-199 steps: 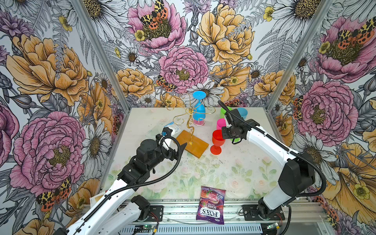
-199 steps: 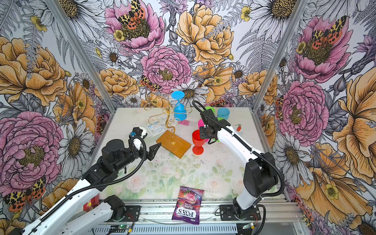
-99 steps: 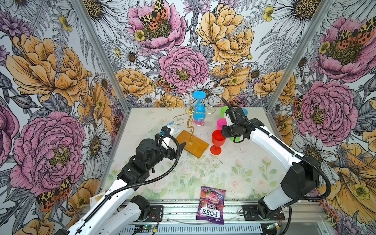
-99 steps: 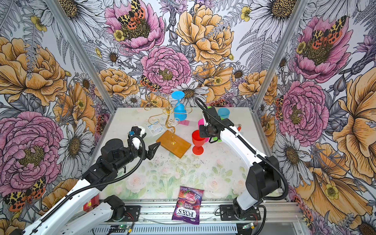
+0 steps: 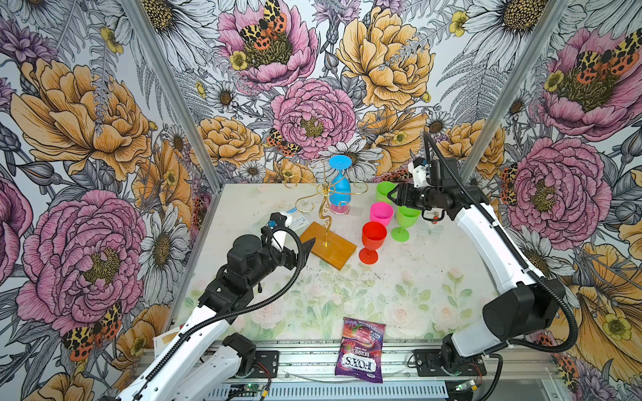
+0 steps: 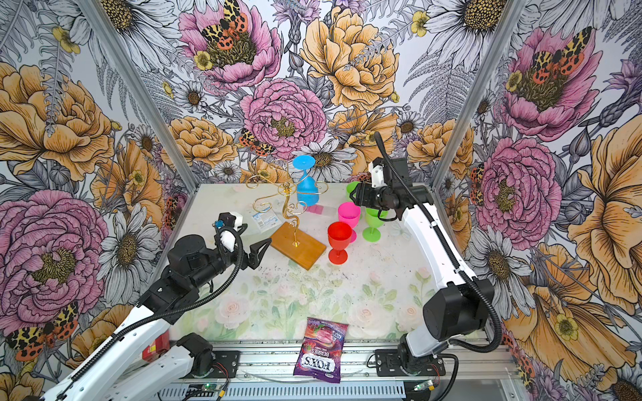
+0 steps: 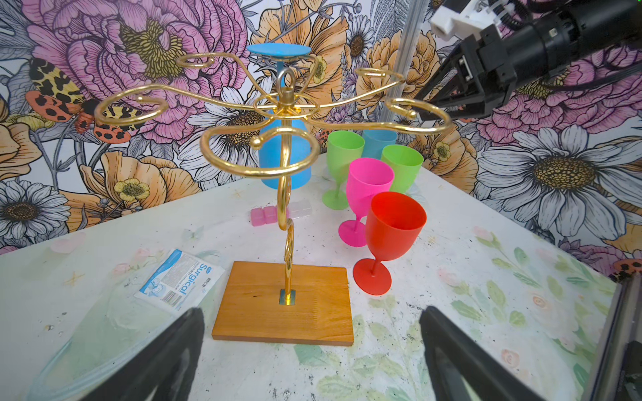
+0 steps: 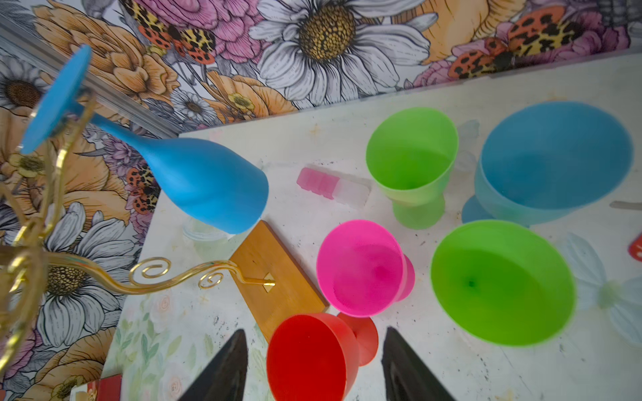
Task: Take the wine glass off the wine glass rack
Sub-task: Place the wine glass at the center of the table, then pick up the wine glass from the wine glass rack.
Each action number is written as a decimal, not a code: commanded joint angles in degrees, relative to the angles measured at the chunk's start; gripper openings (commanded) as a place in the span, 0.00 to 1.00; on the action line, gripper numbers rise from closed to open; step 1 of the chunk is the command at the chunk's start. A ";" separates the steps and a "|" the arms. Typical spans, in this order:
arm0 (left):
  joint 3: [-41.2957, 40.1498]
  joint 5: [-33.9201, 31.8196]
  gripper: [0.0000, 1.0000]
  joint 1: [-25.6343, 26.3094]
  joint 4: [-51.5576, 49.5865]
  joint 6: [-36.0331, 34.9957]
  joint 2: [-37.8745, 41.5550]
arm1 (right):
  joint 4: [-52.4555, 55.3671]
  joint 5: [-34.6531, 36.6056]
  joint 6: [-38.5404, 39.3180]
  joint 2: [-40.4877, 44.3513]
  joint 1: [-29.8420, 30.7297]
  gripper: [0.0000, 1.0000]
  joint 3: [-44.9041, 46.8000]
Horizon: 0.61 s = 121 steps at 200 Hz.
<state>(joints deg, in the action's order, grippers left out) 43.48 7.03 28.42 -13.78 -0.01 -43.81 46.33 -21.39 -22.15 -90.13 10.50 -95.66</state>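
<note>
The wine glass rack [image 5: 326, 208] is a gold scrolled stand on a wooden base [image 7: 283, 305] at the middle back of the table. A blue wine glass [image 5: 338, 184] hangs upside down from a far arm, also plain in the left wrist view [image 7: 285, 152] and the right wrist view [image 8: 201, 180]. My left gripper [image 6: 258, 251] is open and high, just left of the base, its fingers [image 7: 173, 357] holding nothing. My right gripper [image 5: 391, 196] is open in the air right of the rack, above the standing glasses, with nothing in it [image 8: 314, 364].
Right of the rack stand a red glass [image 5: 373, 237], a pink glass [image 5: 381, 212], two green glasses [image 5: 404, 217] and a blue one [image 8: 556, 156]. A surgical packet [image 7: 177, 277] and a pink-and-clear block [image 7: 274, 215] lie near the base. A candy bag [image 5: 361, 350] lies at the front edge.
My right gripper has opened and drawn up and back from the red glass, which stays standing on the table. The left arm has barely moved.
</note>
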 commanded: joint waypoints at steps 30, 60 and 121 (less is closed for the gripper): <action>-0.33 3.70 0.98 -2.06 2.70 1.78 0.22 | -0.98 -13.22 -3.30 -10.15 -0.67 0.66 -15.05; -0.77 4.10 0.98 -2.54 3.72 2.30 0.13 | -0.97 -16.54 -4.52 -16.87 -0.30 0.69 -24.38; -0.86 3.53 0.98 -2.72 3.31 2.04 0.48 | -0.96 -22.71 -7.98 -28.90 2.00 0.64 -40.39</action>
<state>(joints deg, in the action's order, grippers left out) 43.44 9.74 26.33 -11.68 1.61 -43.86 46.00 -40.03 -28.16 -116.22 10.96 -130.67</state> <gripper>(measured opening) 0.981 0.642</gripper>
